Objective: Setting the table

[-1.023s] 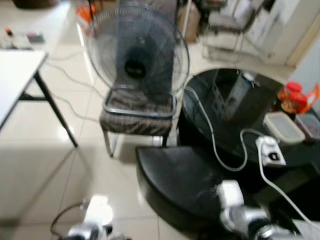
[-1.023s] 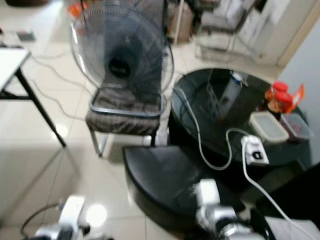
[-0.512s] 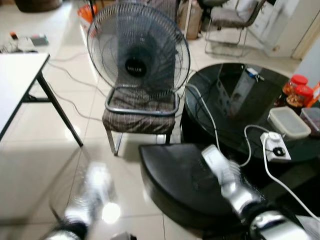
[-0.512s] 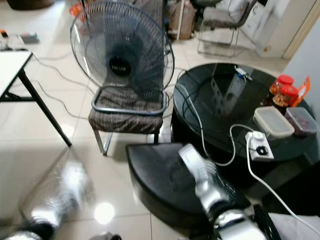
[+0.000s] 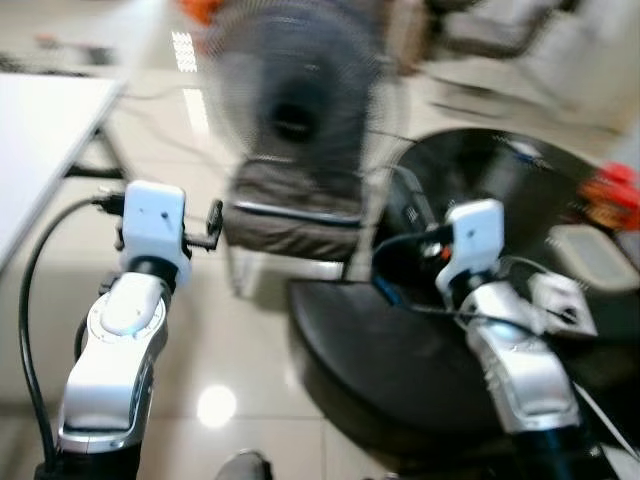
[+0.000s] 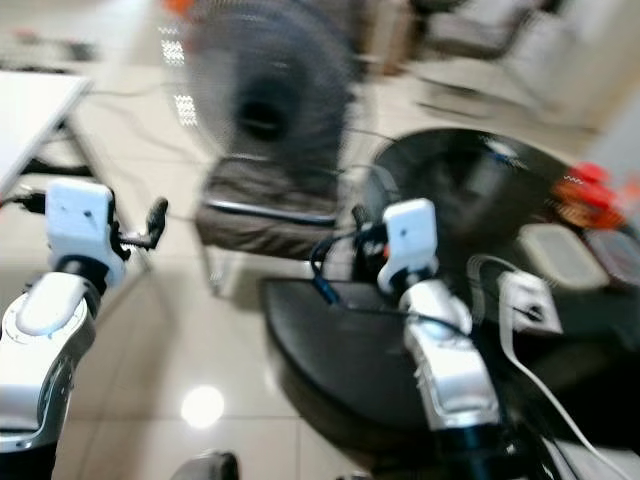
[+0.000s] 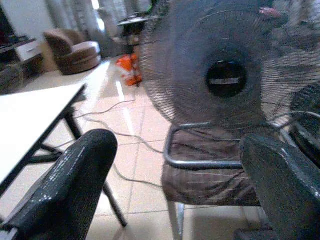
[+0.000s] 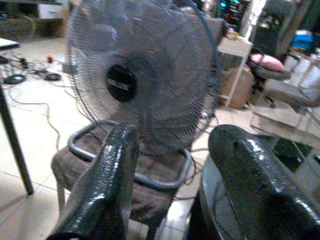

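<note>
- While both arms hung low at the picture's foot a second ago, they are now raised: left gripper (image 7: 175, 195) at 10 o'clock, right gripper (image 8: 170, 185) at 1 o'clock, fingers parted on each, holding nothing.
- Head views are blurred; the camera has shifted, so the robot is probably moving.
- Judgement: approach stage only; no tableware is in the fingers.
- Black stool (image 5: 400, 350) sits just ahead, low, a likely snag.
- Round glass counter (image 5: 520, 190) at 2 o'clock carries a lidded tub (image 5: 590, 255), red jars (image 5: 618, 190), power strip (image 5: 560, 300).
- Fan (image 7: 227, 65) on a chair (image 7: 210, 170) stands at 12 o'clock.
- White counter (image 7: 30, 120) edge at 9 o'clock; open floor lies between.
</note>
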